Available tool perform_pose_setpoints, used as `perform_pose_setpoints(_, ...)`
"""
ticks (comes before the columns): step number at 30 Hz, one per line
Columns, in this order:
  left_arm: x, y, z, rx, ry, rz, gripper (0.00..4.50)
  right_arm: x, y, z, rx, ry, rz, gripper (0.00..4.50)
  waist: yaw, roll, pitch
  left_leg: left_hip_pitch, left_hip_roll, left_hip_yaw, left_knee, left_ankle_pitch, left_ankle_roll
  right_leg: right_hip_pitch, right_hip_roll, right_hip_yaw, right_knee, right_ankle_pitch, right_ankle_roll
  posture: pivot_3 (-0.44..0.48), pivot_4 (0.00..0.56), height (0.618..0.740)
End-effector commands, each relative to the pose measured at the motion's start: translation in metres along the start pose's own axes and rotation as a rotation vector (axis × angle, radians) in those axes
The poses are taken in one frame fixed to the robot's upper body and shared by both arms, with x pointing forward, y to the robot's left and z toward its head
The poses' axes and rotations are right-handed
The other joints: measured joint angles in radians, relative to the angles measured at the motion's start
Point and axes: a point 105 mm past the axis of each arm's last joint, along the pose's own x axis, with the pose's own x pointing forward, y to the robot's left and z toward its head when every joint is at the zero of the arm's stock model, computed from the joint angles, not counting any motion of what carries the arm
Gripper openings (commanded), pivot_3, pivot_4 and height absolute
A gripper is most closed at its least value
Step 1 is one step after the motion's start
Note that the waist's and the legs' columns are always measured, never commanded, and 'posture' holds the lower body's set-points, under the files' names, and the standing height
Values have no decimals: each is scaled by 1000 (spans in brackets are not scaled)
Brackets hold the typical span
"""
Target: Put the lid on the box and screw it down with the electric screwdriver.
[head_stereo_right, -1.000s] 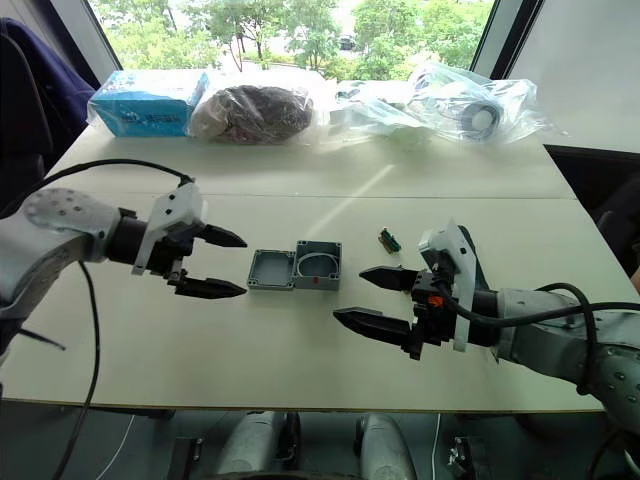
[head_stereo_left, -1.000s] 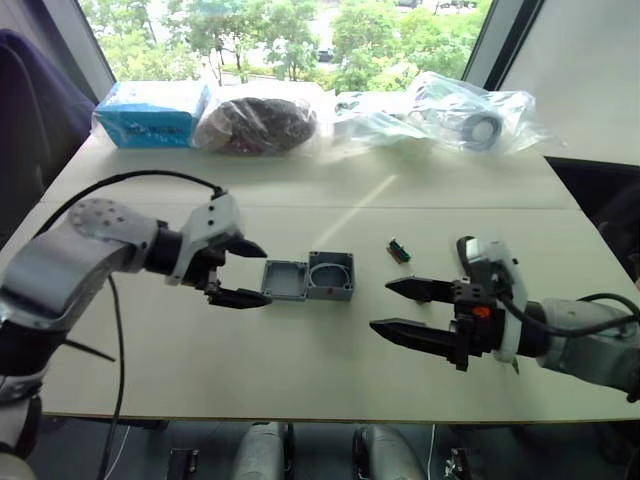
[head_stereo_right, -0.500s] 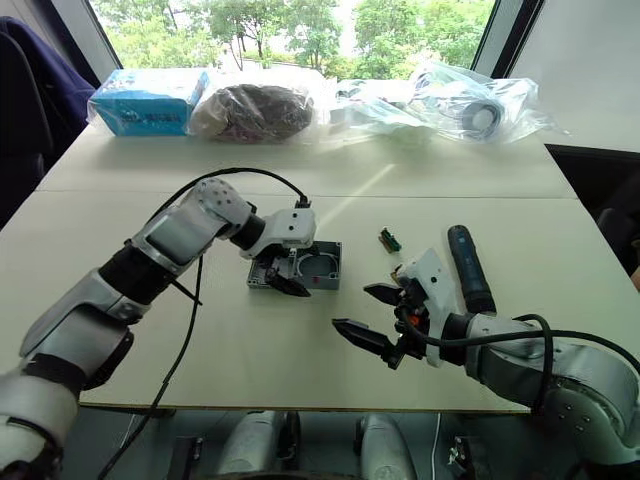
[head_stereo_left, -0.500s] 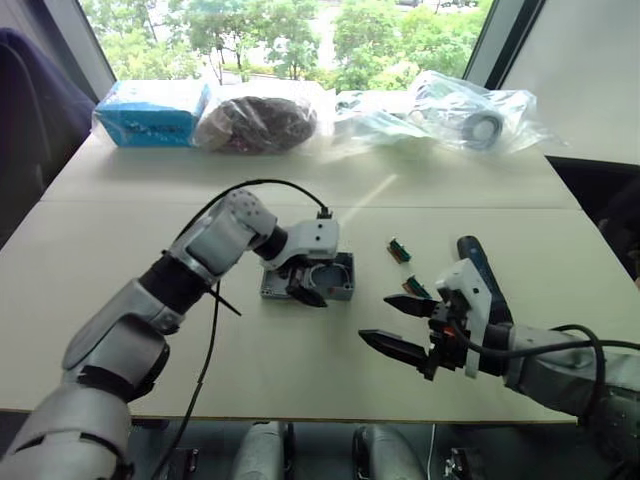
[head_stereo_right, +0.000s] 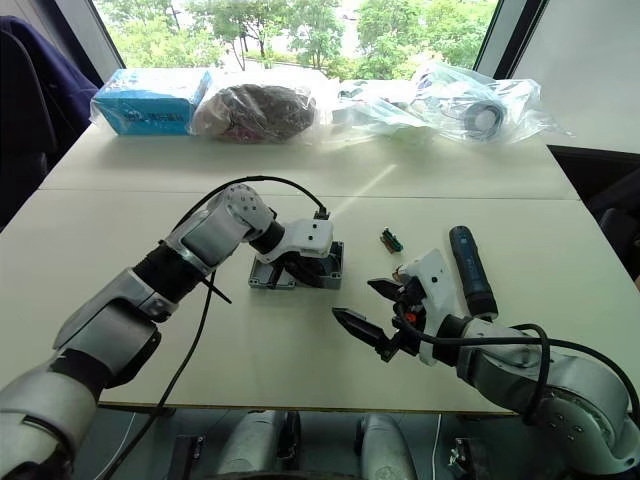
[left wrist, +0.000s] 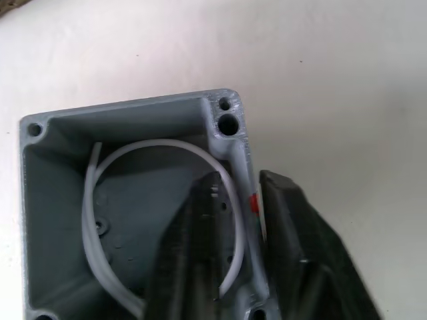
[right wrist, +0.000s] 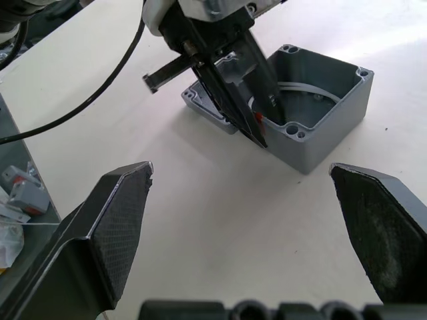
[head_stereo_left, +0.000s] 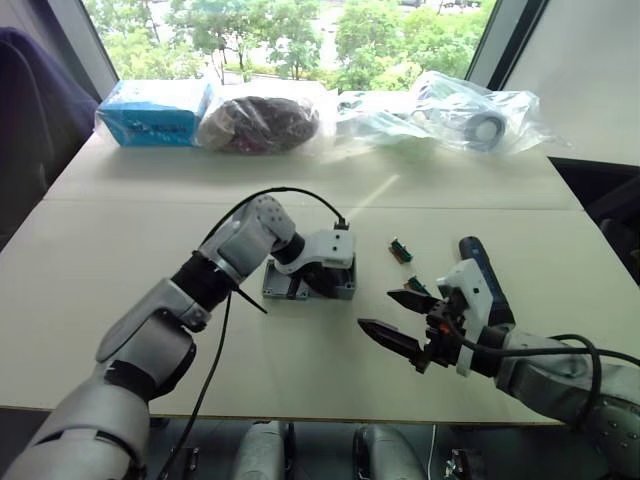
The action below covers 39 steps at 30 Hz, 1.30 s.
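Where the desk point(head_stereo_left: 120, 330) runs nearest the robot, the right gripper point(head_stereo_left: 398, 318) hovers just above the surface, jaws spread wide, gripping nothing. Beside and just beyond it the electric screwdriver point(head_stereo_right: 470, 270) lies flat on the desk. Toward the robot's left of that, mid-desk, the box point(right wrist: 320, 113) sits open side up, a white ring inside it. The left gripper point(left wrist: 237, 220) reaches down onto it, jaws pinching the box's wall by the red mark, one finger inside, one outside. The lid point(right wrist: 200, 107) lies flat, touching the box's left side. A small green part point(head_stereo_left: 400, 250) rests beyond the right gripper. Far edge: blue packet point(head_stereo_left: 155, 112), dark bag point(head_stereo_left: 260, 122), clear bags point(head_stereo_left: 460, 115).
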Motion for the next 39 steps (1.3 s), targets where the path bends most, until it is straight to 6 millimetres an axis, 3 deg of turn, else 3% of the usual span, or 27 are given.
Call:
perform_pose_setpoints(1,-4,3,5,41,2,9,64,-4,3,9,-38,-49,-6,4500,-1,0,0,0,0,0,0,0,0,0,0,0,0,0,0,0,150,740)
perform_pose_setpoints(4,-6,7,10,67,-15,16,64,-6,3,7,-35,-43,-10,4500,1,0,0,0,0,0,0,0,0,0,0,0,0,0,0,0,150,740)
perform_pose_setpoints(8,-18,15,28,225,-71,-3,64,-13,8,3,-24,-24,18,4500,3,0,0,0,0,0,1,0,0,0,0,0,0,0,0,0,150,740)
perform_pose_setpoints(12,-26,6,38,416,-88,-137,64,-18,12,-1,-23,3,38,4500,0,0,0,-1,0,0,1,0,1,-1,0,0,0,0,0,0,150,740)
perform_pose_setpoints(24,-4,-11,26,548,-49,-330,64,-20,18,-5,-13,-23,-15,4500,1,0,0,-2,0,-1,2,0,1,-1,0,0,0,0,0,0,150,740)
perform_pose_setpoints(27,0,-9,25,576,-37,-333,922,-20,18,-4,-12,-28,-23,4500,0,0,0,-3,0,-1,4,-1,3,-1,0,0,0,0,0,0,150,740)
perform_pose_setpoints(30,2,-6,30,575,-74,-316,2092,-21,18,-4,-14,-26,-23,4500,0,0,0,-7,1,-3,12,-5,9,-1,1,-2,1,0,0,0,150,740)
perform_pose_setpoints(33,-9,0,33,546,-85,-281,3164,-21,18,-2,-27,-19,-7,4500,-1,0,0,-9,1,-3,15,-6,10,-2,0,-2,2,0,0,0,150,740)
perform_pose_setpoints(35,-30,8,39,501,-107,-223,3164,-22,20,3,-47,-21,15,4500,-3,0,0,-10,1,-3,15,-6,10,-3,0,-2,2,0,0,0,150,740)
perform_pose_setpoints(39,-94,22,36,193,-150,-86,3164,-25,24,33,-96,-98,75,4500,-18,-1,1,-13,1,-3,16,-6,9,-8,0,-1,8,0,1,0,150,740)
